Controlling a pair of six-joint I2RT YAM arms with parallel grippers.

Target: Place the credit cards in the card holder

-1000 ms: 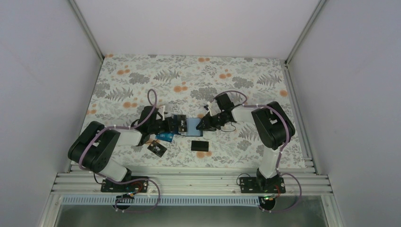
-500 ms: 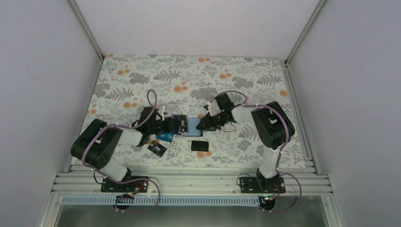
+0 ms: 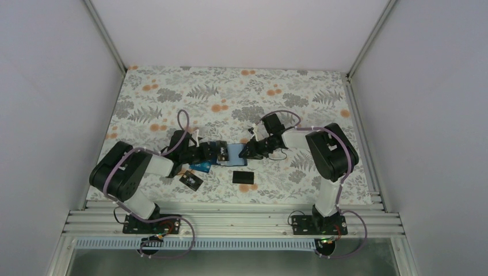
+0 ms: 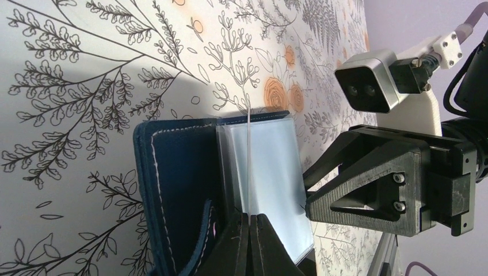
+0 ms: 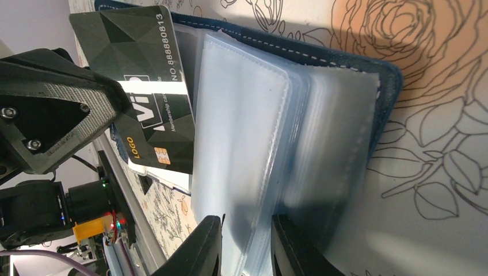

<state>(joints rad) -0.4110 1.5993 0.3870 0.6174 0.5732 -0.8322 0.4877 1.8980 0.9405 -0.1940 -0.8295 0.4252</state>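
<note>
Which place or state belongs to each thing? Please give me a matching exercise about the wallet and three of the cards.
Things:
1. wallet
2. teal card
3. plain black card
4. black VIP card

Places or states:
A. pinched in the shut left claw
B. flat on the table, on the near side of the right claw
C. open, between both claws
D. flat on the table, on the near side of the left claw

Pairs: 1-C, 2-D, 3-B, 4-A.

arms [image 3: 158, 167]: wearing white shells, black joints | cables [image 4: 473, 16]: purple, running along both | fingers [image 4: 368, 190]: black ribbed, showing two screws
</note>
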